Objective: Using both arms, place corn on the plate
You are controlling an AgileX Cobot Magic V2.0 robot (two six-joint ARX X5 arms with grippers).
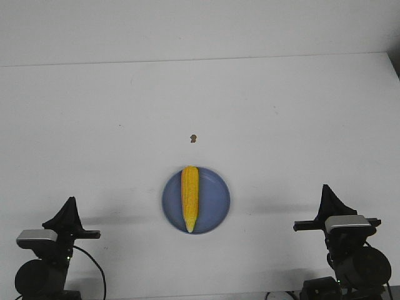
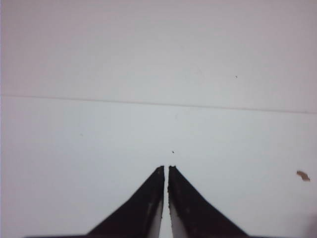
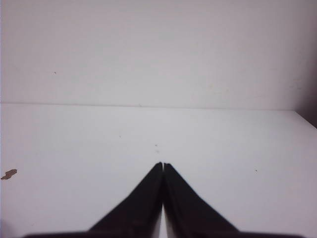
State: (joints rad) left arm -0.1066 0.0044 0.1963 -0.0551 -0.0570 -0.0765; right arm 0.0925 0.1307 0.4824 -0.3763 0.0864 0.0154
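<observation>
The yellow corn (image 1: pixel 190 197) lies lengthwise on the left half of the periwinkle-blue plate (image 1: pixel 214 203), its pointed end toward the near rim. My left gripper (image 1: pixel 70 202) sits far to the left of the plate, near the table's front edge. In the left wrist view its fingers (image 2: pixel 166 167) stand almost together, with only a hairline slit and nothing between them. My right gripper (image 1: pixel 325 189) sits well to the right of the plate. The right wrist view shows its jaws (image 3: pixel 163 164) pressed together on nothing. Neither wrist view shows the corn, and each shows only a blurred bit of the plate's edge.
A small brown crumb (image 1: pixel 194 137) lies on the white table beyond the plate; it also shows as a speck (image 2: pixel 303 175) in the left wrist view and as a speck (image 3: pixel 9 173) in the right wrist view. The table's far edge meets a white wall.
</observation>
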